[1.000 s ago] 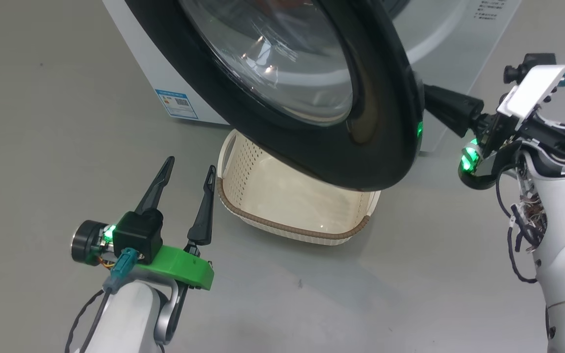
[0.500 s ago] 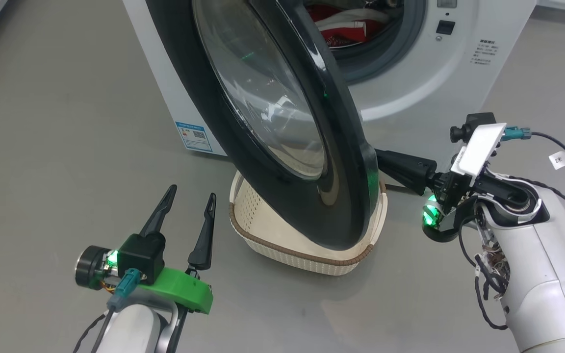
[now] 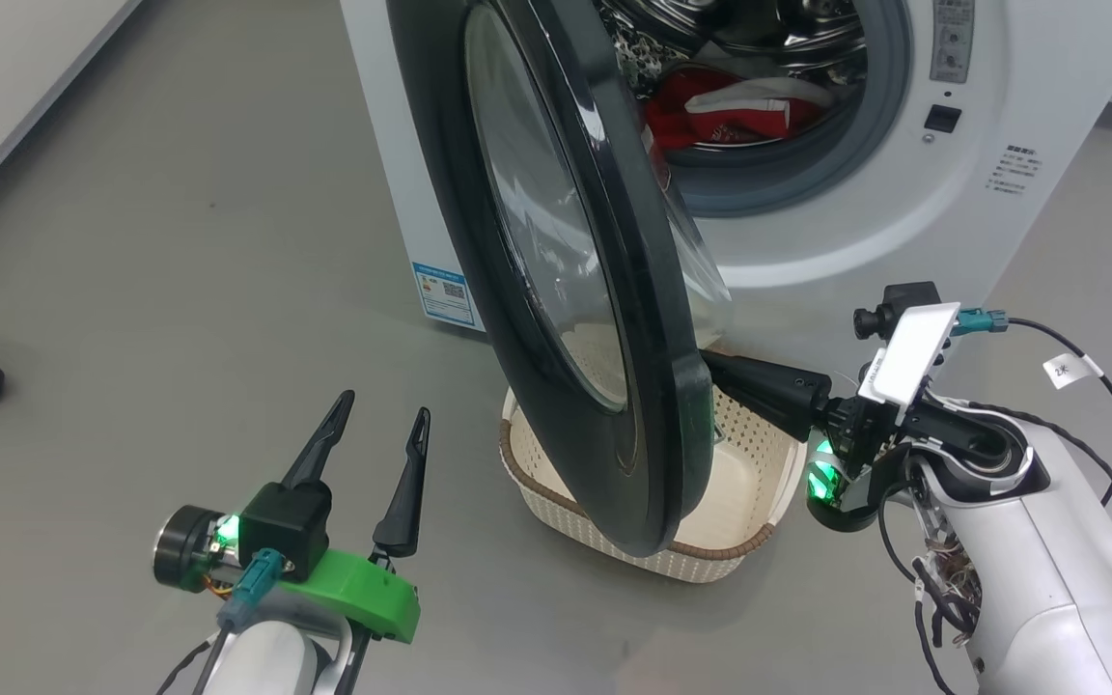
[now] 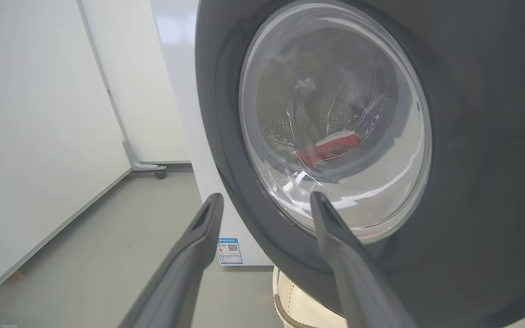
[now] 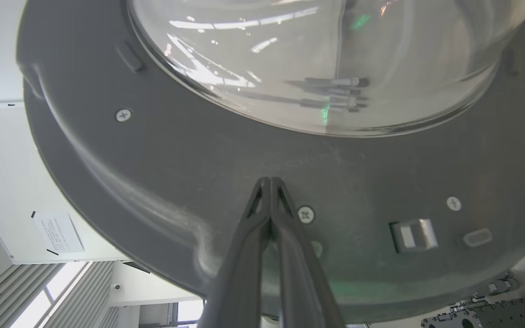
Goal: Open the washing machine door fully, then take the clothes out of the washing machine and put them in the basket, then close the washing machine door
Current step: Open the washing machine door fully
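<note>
**A:** Where is the washing machine door [image 3: 430,145]?

**B:** It is swung well out from the white washing machine [image 3: 865,232]. The head view sees it almost edge-on, and its glossy black rim leans out over the basket [image 3: 710,565].

**A:** And where is the basket?

**B:** It sits on the grey floor [image 3: 180,241] just in front of the machine. The lower part of the door hangs over it and hides some of it. What I can see of the inside looks bare.

**A:** Where are the clothes [image 3: 710,111]?

**B:** They are inside the steel drum [image 3: 807,29], a red and white heap lying low behind the grey gasket. The left wrist view also catches a red patch of them through the door's glass bowl [image 4: 335,114].

**A:** What is the right claw [image 5: 269,181] doing?

**B:** Its two dark fingers are pressed tight together, with nothing between them. The tips sit against the grey inner face of the door, just below the glass and just beside a screw [image 5: 306,214]. In the head view the claw reaches in behind the door's lower edge, above the basket.

**A:** Is it gripping the door?

**B:** No, only the closed tips are against it.

**A:** And the left claw [image 3: 384,403]?

**B:** Its fingers are spread wide and it holds nothing. It hangs over the floor to the left of the basket, apart from it. It points towards the outer face of the door, with a blue sticker [image 4: 229,250] low on the machine showing between its fingers.
</note>
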Tool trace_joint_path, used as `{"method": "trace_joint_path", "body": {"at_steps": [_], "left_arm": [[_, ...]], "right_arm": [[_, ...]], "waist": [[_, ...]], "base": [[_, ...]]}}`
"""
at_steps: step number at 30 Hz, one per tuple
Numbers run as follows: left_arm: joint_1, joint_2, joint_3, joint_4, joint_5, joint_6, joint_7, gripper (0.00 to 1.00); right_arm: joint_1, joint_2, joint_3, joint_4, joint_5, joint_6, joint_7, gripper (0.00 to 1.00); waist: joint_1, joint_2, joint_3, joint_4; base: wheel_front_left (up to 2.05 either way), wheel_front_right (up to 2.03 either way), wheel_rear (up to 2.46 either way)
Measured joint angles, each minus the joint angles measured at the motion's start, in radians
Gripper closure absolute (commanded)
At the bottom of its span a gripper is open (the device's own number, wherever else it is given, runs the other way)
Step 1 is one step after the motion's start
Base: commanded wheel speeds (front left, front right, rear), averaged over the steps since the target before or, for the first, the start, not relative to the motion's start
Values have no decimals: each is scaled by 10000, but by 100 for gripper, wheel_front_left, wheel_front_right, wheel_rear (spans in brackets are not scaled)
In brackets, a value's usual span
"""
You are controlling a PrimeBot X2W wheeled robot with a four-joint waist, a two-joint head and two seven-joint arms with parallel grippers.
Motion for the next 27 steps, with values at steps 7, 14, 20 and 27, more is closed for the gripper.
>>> {"method": "trace_joint_path", "body": {"at_steps": [7, 14, 20, 27], "left_arm": [[73, 6, 31, 15, 6, -4, 0, 0], [246, 13, 69, 23, 121, -59, 0, 0], [275, 31, 176, 2, 176, -88, 0, 0], [290, 36, 184, -40, 176, -90, 0, 0]], "right_arm": [[366, 50, 318, -186, 107, 46, -134, 100], [601, 71, 723, -391, 293, 48, -337, 100], [770, 54, 1285, -598, 807, 48, -397, 100], [919, 84, 1774, -842, 1177, 48, -675, 100]], "waist": [[0, 0, -192, 492], [0, 0, -329, 867], [0, 0, -379, 1004], [0, 0, -367, 1088]], "base": [[0, 0, 0], [0, 0, 0], [0, 0, 0], [0, 0, 0]]}}
